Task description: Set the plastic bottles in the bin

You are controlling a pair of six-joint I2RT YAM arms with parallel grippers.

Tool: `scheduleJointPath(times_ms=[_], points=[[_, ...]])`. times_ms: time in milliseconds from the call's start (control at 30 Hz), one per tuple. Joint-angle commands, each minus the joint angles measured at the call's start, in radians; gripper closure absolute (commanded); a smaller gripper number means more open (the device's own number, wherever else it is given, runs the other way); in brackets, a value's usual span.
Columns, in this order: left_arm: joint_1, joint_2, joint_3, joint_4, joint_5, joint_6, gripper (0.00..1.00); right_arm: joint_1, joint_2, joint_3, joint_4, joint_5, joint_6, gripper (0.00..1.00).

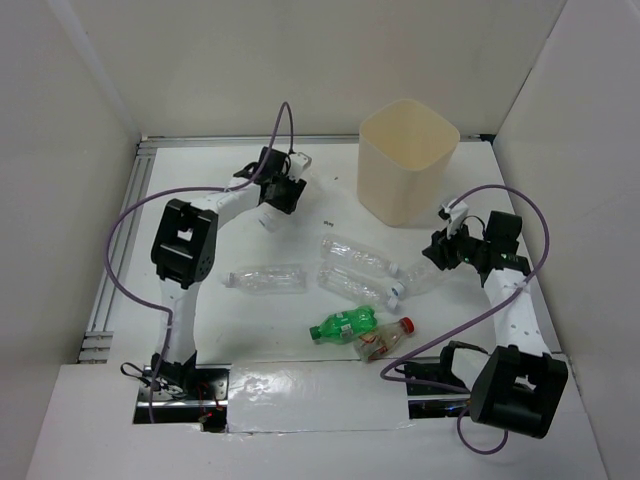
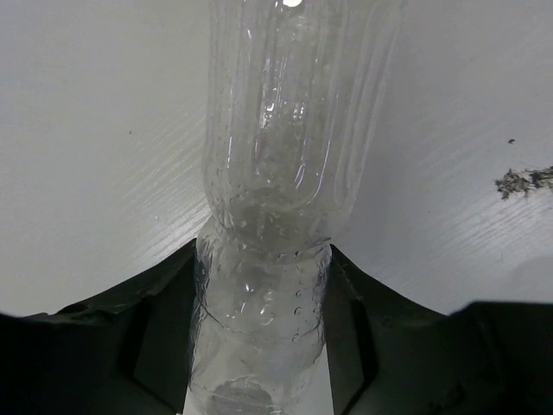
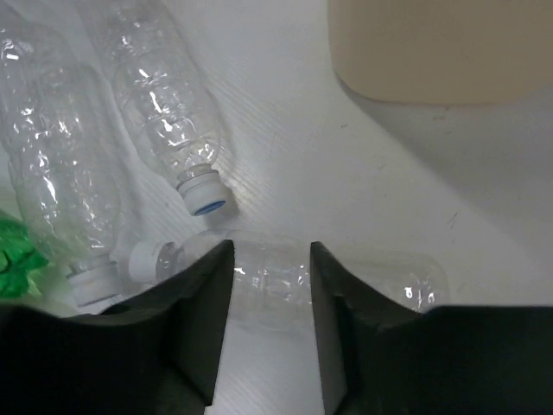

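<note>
The bin (image 1: 408, 165) stands upright at the far side of the bench (image 1: 250, 330), right of centre, its cream wall filling the upper corner of the right wrist view (image 3: 441, 47). Six plastic bottles lie on their sides nearer the arms. One clear bottle (image 1: 268, 280) lies alone to the left. Two clear bottles (image 1: 358, 258) lie side by side in the middle, their white caps pointing right. The green bottle (image 1: 343, 323) and the red-capped bottle (image 1: 385, 340) lie closest to the bases, touching.

The seventh bottle (image 2: 289, 156), clear and dimpled with droplets, is pinched around its waist by the left claw (image 2: 262, 255), left of the bin and well apart from it.

The right claw (image 3: 270, 251) is spread and straddles another clear bottle (image 3: 389, 272) lying crosswise just in front of the bin; whether its fingers touch it cannot be told.

The bench is matte white with fine diagonal streaks and a dark crumb of debris (image 2: 523, 180). Plain white walls (image 1: 60, 150) enclose it on three sides, a metal rail (image 1: 115, 260) runs along the left edge, and purple cables (image 1: 130, 215) loop from both arms.
</note>
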Motion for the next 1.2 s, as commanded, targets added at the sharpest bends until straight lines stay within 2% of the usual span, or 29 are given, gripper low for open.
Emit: scheduleJointPath(times_ms=[0,33,133,200,367,400,533,567,600,633,667,700,733,767,900,1000,1033,1100,1133,1167], points=[[-0.021,-0.149,0.079,-0.011,0.006,-0.027,0.77,-0.004,-0.033,-0.017,-0.044,-0.084,-0.116,0.61],[-0.048,-0.195,0.131,-0.011,0.031,-0.048,0.81,-0.004,-0.045,-0.017,-0.044,-0.062,-0.116,0.67],[-0.085,-0.244,0.213,0.01,0.108,-0.099,0.83,-0.004,-0.054,-0.026,-0.026,-0.006,-0.128,0.67],[-0.121,-0.279,0.259,0.069,0.149,-0.174,0.85,-0.004,-0.054,-0.036,-0.025,-0.006,-0.161,0.59],[-0.174,-0.324,0.234,0.446,0.243,-0.41,0.9,-0.004,-0.045,-0.036,-0.035,-0.024,-0.17,0.56],[-0.174,-0.313,0.251,0.554,0.243,-0.446,0.9,-0.004,-0.045,-0.045,-0.035,-0.024,-0.17,0.56],[-0.199,-0.162,0.43,0.688,0.28,-0.564,0.92,-0.004,-0.074,-0.075,-0.035,-0.013,-0.17,0.55],[-0.211,-0.129,0.431,0.724,0.271,-0.581,0.92,-0.004,-0.074,-0.076,-0.035,-0.013,-0.17,0.54],[-0.211,-0.1,0.446,0.824,0.26,-0.599,0.91,-0.004,-0.085,-0.086,-0.024,-0.013,-0.17,0.54],[-0.225,-0.071,0.457,0.884,0.251,-0.616,0.87,-0.004,-0.085,-0.086,-0.024,-0.013,-0.17,0.51],[-0.24,-0.015,0.457,0.94,0.19,-0.651,0.79,-0.004,-0.097,-0.095,-0.024,-0.013,-0.17,0.48],[-0.24,0.012,0.469,1.048,0.153,-0.652,0.76,-0.004,-0.097,-0.095,-0.015,-0.013,-0.17,0.46],[-0.257,0.039,0.481,1.086,0.119,-0.652,0.73,-0.004,-0.11,-0.095,-0.015,-0.022,-0.17,0.44],[-0.275,0.105,0.556,1.086,0.044,-0.661,0.7,-0.004,-0.12,-0.095,-0.015,-0.022,-0.159,0.43],[-0.312,0.269,0.816,1.045,-0.041,-0.612,0.64,-0.004,-0.168,-0.129,0.005,-0.022,-0.15,0.43],[-0.312,0.287,0.845,1.032,-0.067,-0.621,0.52,-0.004,-0.192,-0.157,0.016,-0.012,-0.127,0.43],[-0.312,0.287,0.827,1.014,-0.067,-0.621,0.39,-0.004,-0.202,-0.157,0.016,-0.012,-0.127,0.4],[-0.312,0.248,0.736,1.014,-0.058,-0.598,0.22,-0.014,-0.202,-0.168,0.025,-0.012,-0.113,0.34],[-0.312,0.236,0.716,0.999,-0.058,-0.587,0.11,-0.014,-0.202,-0.168,0.025,-0.003,-0.104,0.3],[-0.312,0.227,0.704,0.98,-0.038,-0.587,0.05,-0.014,-0.202,-0.168,0.036,-0.002,-0.104,0.17]])
